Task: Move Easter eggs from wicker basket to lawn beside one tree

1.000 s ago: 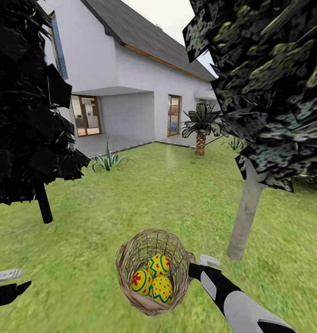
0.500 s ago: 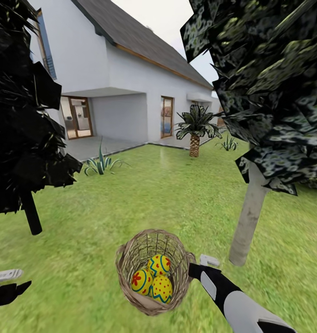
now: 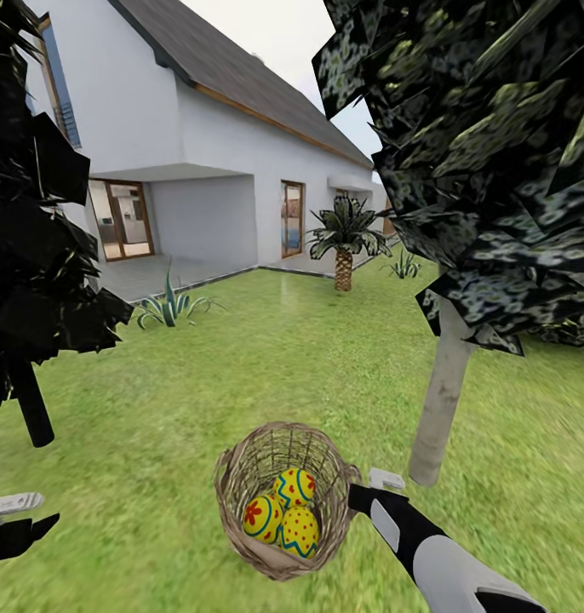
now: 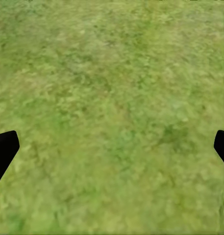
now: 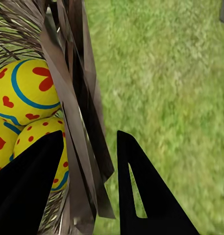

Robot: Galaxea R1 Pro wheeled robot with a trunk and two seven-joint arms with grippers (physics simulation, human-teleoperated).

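Observation:
The wicker basket (image 3: 237, 479) hangs low in the middle of the head view, over the lawn (image 3: 241, 375). Three yellow Easter eggs (image 3: 281, 513) with blue lines and red marks lie inside it. My right gripper (image 3: 365, 491) is shut on the basket's right rim. In the right wrist view its fingers (image 5: 89, 136) straddle the woven basket wall (image 5: 75, 103), with the eggs (image 5: 26, 95) on the inner side. A tree with a pale grey trunk (image 3: 441, 392) stands just right of the basket. My left gripper (image 3: 11, 518) is open at the lower left, with only grass (image 4: 112, 98) between its fingers.
A second tree with a dark trunk (image 3: 32, 409) stands at the left. Further back are a spiky plant (image 3: 168, 306), a short palm (image 3: 344, 255) and the white house (image 3: 198, 153) with its paved patio. Open grass lies between the two trees.
The whole view has shifted, so the camera has moved: house, palm and left tree slid leftward. The basket, eggs and both grippers keep their places in the picture.

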